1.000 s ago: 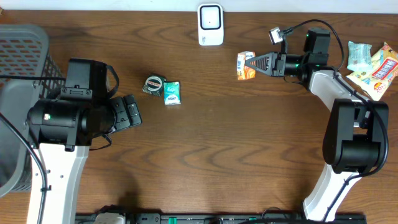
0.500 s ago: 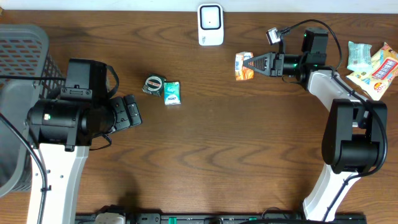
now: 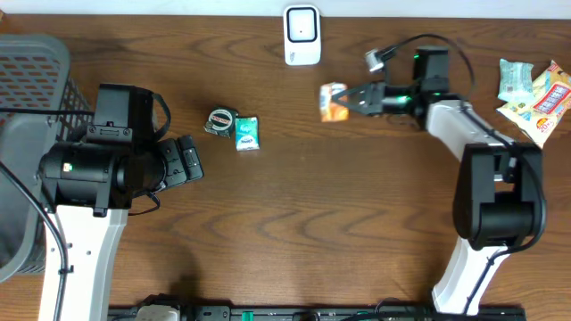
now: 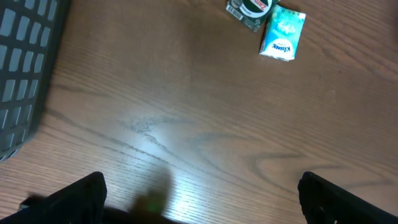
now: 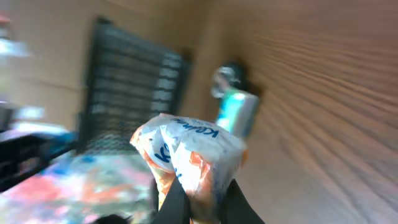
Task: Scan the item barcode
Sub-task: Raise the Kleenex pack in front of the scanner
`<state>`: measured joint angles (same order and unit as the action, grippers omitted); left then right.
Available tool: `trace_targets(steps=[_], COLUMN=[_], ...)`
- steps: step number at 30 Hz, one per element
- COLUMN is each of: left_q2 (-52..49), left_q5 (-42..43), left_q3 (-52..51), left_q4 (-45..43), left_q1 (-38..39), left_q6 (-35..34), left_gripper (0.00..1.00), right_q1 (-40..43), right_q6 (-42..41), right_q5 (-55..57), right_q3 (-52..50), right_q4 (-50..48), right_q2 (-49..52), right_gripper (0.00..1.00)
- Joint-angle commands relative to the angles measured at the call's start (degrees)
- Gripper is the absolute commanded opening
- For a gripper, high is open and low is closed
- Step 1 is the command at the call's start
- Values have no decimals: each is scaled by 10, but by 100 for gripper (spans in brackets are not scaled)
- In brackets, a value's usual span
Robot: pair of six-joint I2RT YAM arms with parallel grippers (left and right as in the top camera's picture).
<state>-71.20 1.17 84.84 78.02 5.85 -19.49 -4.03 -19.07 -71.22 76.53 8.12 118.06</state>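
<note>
An orange-and-white tissue pack point(image 3: 333, 101) is the item, held off the table just right of and below the white barcode scanner point(image 3: 302, 36) at the back edge. My right gripper point(image 3: 350, 98) is shut on it, reaching in from the right. In the blurred right wrist view the pack point(image 5: 189, 149) bulges above the pinching right gripper point(image 5: 202, 200). No barcode is visible on it. My left gripper point(image 3: 189, 159) hovers at the left, open and holding nothing; the left wrist view shows the left gripper point(image 4: 202, 193) over bare wood.
A tape measure point(image 3: 219, 121) and a teal tissue pack point(image 3: 247, 133) lie side by side left of centre. A grey basket point(image 3: 31, 71) stands at the far left. Several snack packets point(image 3: 533, 89) are piled at the right edge.
My right gripper has carried the tissue pack to the left, closer to the scanner. The left arm has not moved.
</note>
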Motion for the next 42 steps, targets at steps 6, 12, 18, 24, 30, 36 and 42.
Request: trace_targets(steps=[6, 12, 18, 24, 30, 36, 42], left_q2=[0, 0, 0, 0, 0, 0, 0], left_q5=[-2, -2, -2, -2, -2, -2, -2], left_q3=[2, 2, 2, 2, 2, 2, 2], left_q4=[2, 2, 2, 2, 2, 2, 2], left_q1=[0, 0, 0, 0, 0, 0, 0], left_q6=[-1, -1, -1, -1, -1, -1, -1], left_gripper=[98, 98, 98, 98, 98, 98, 97], right_q1=[-70, -119, -146, -151, -151, -153, -176], right_q6=[200, 370, 418, 409, 392, 447, 569], right_q5=[510, 793, 806, 756, 718, 703, 786], right_q3=[90, 197, 198, 230, 368, 535, 548], right_q4=[222, 225, 89, 17, 58, 115, 90], right_q2=[-2, -2, 6, 20, 94, 210, 254], right_gripper=[1, 1, 1, 1, 1, 1, 1])
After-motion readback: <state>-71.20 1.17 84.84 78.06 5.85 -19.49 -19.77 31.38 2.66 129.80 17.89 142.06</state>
